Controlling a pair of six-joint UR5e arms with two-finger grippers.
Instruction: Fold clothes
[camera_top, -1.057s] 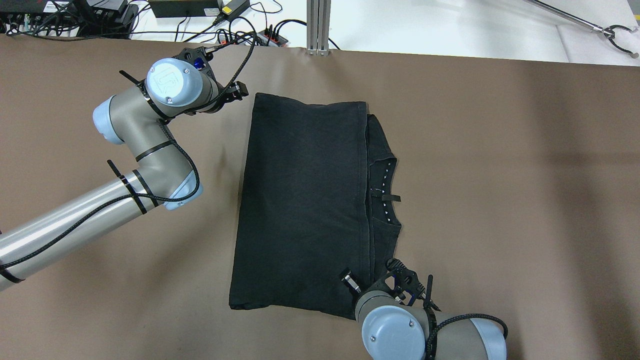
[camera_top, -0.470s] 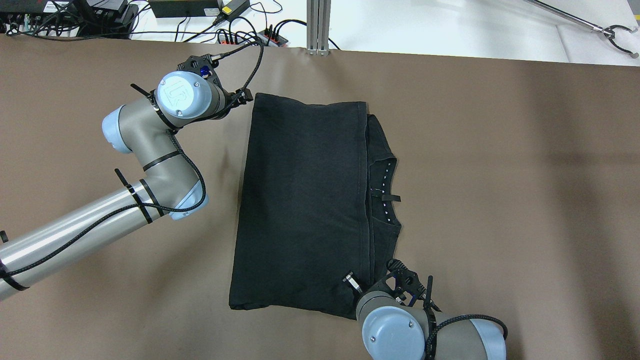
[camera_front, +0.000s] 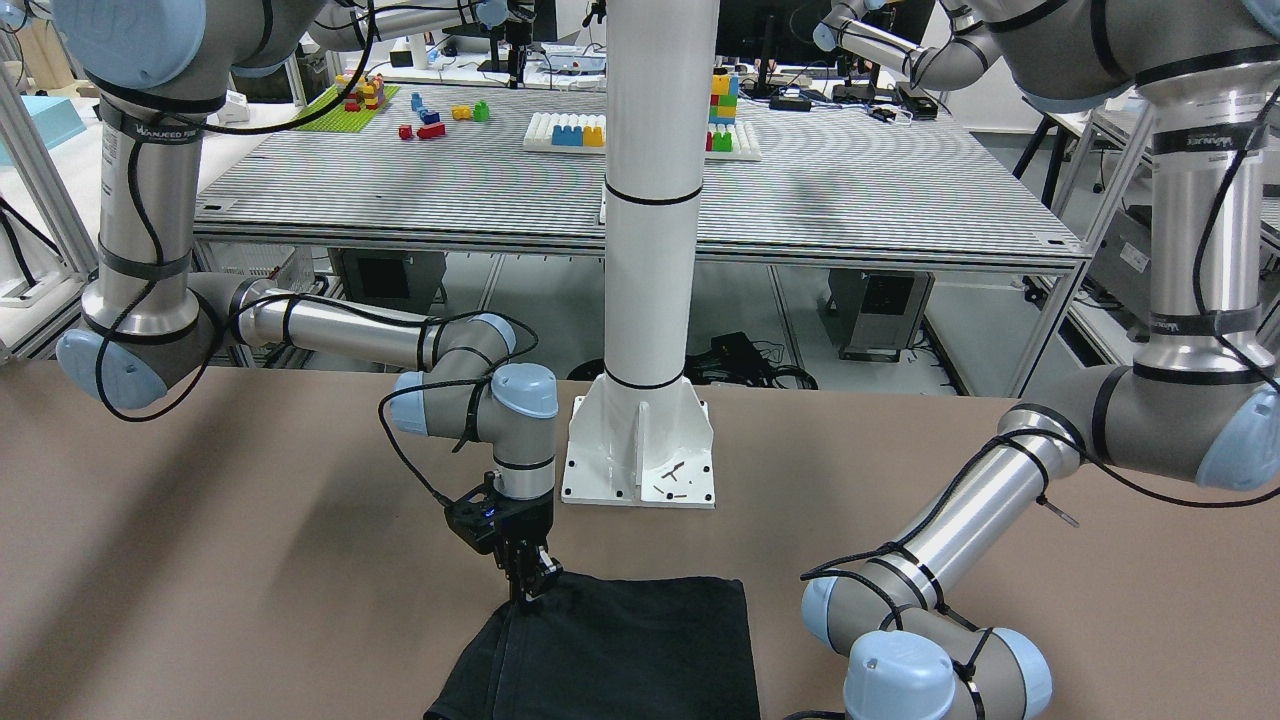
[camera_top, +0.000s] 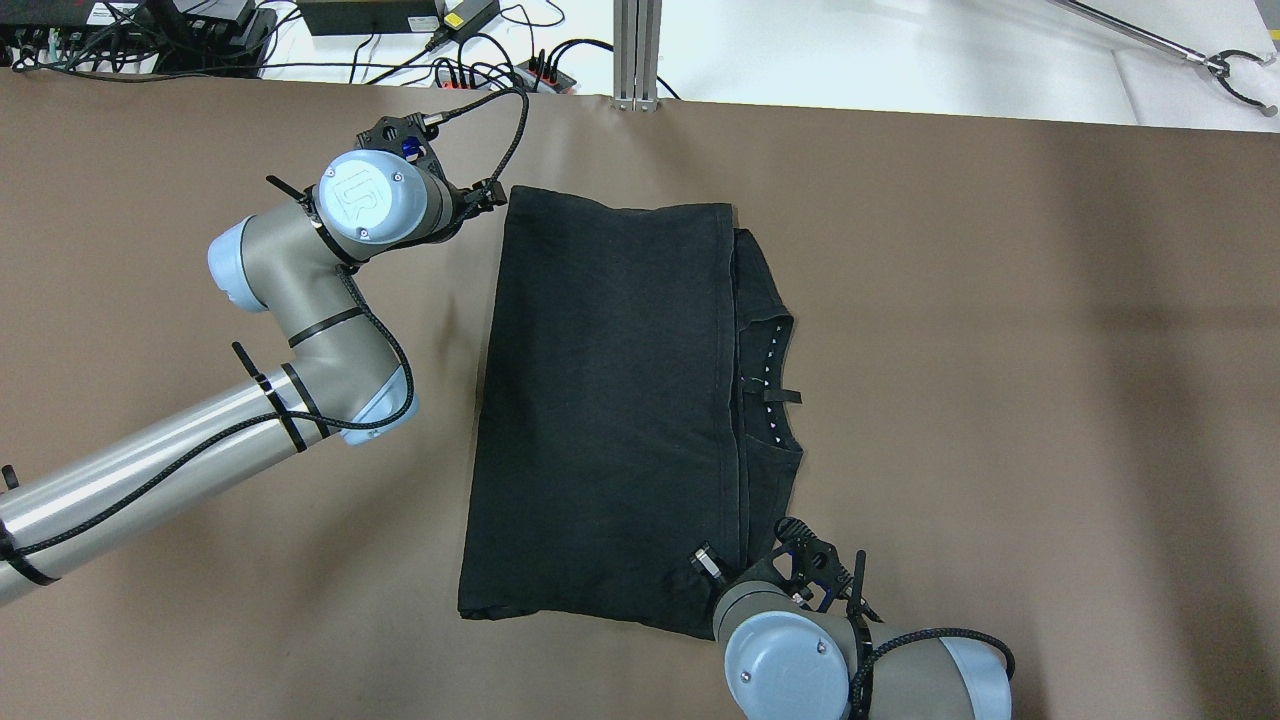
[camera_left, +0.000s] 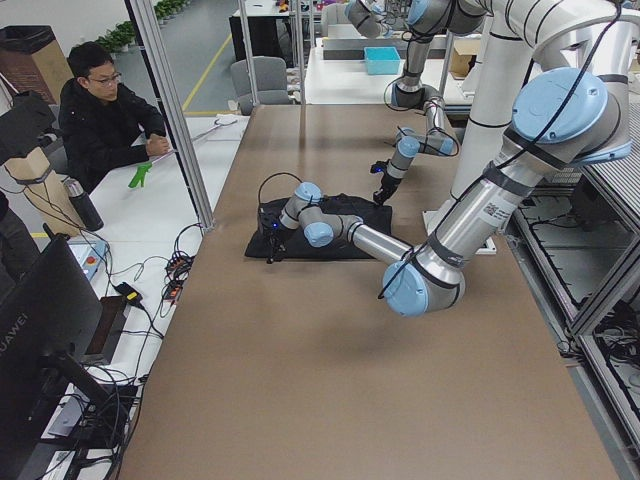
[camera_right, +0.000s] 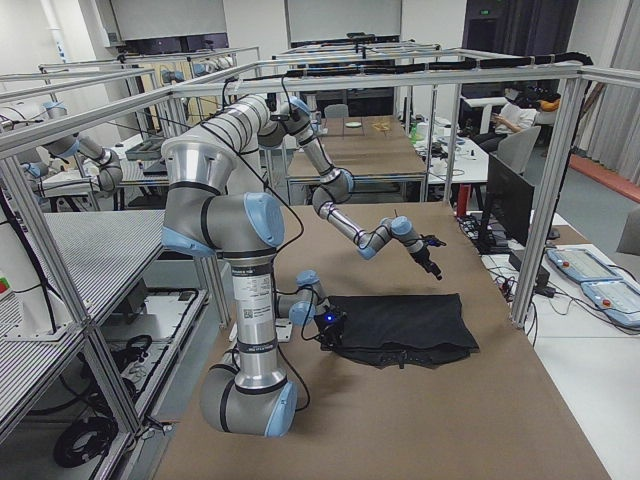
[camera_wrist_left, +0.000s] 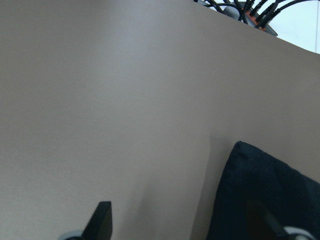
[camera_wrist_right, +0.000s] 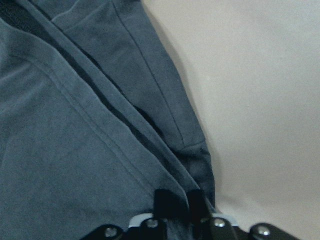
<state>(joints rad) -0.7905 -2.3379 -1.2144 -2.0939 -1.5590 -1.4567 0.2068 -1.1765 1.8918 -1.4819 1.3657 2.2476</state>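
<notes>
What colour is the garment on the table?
The garment is plain black, with no print. The overhead view shows it best.

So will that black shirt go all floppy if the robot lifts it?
Probably floppy: the shirt lies in soft folded layers with a wrinkled edge. Likely light, being thin. Pushed, it would probably bunch up, not slide.

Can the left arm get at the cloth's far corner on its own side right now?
Probably yes. The left gripper is open right beside that corner of the cloth, with only bare table around it. Nothing seems to block it.
</notes>
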